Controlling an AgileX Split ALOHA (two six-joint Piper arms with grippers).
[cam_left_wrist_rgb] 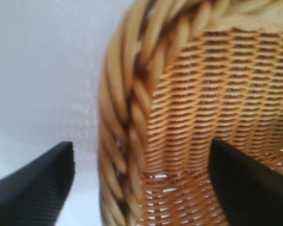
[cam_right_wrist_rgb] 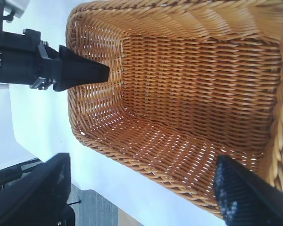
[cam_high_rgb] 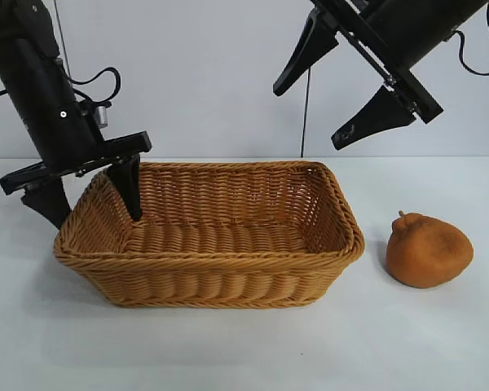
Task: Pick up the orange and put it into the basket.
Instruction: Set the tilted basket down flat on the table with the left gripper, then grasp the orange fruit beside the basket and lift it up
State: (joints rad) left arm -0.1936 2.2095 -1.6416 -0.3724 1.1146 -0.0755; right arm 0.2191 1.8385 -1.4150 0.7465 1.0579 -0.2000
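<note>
**Orange on the table, left gripper straddling the basket's end wall**

Going near to far in the exterior view. Closest is bare white table (cam_high_rgb: 228, 350). Next back, the wicker basket (cam_high_rgb: 220, 281) sits a bit left of centre, upright, nothing in it that I can see. The orange (cam_high_rgb: 429, 249) is on the table at about 3 o'clock from the basket, near its right end but not touching, stem nub up.

At roughly 9 o'clock from the basket's middle, the left gripper (cam_high_rgb: 94, 199) points steeply down with its jaws spread wide across the basket's left end: one finger inside against the wall, the other outside over the table. The left wrist view shows the braided rim (cam_left_wrist_rgb: 127, 108) running between the two fingers (cam_left_wrist_rgb: 33, 188), with a gap on both sides, so it's released and grasping nothing.

Farthest back, at about 1 o'clock and well above the basket, the right gripper (cam_high_rgb: 338, 85) hangs in the air, jaws wide apart, holding nothing.
</note>
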